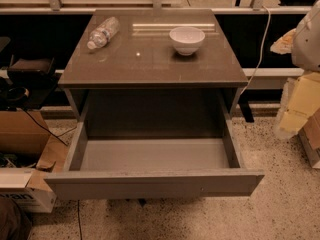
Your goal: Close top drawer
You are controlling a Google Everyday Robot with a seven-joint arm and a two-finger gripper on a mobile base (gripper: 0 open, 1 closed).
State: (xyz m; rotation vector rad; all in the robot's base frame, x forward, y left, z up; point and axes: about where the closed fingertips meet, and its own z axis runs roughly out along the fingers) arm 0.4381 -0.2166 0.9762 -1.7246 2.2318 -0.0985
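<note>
Room for moving lies mostly at the lower right of the frame, where the speckled floor (272, 209) lies beside the drawer's corner. The top drawer (155, 183) stands pulled far out of its cabinet in the lower middle, its plain grey front panel spanning most of the picture's width and its deep grey box open to view. Its left corner sits just beside a white box (22, 194) at the lower left, printed with letters that read "van", cut off by the frame's edge; a brown cardboard box (20, 131) sits behind that. On the counter (150, 66) above, a clear plastic bottle (102, 33) lies on its side near the left edge, its label too small to read, and a white bowl (186, 39) stands upright toward the back right. Yellowish blocks (300, 104) crowd the right edge. My gripper is partly in view there, spread fully open.
</note>
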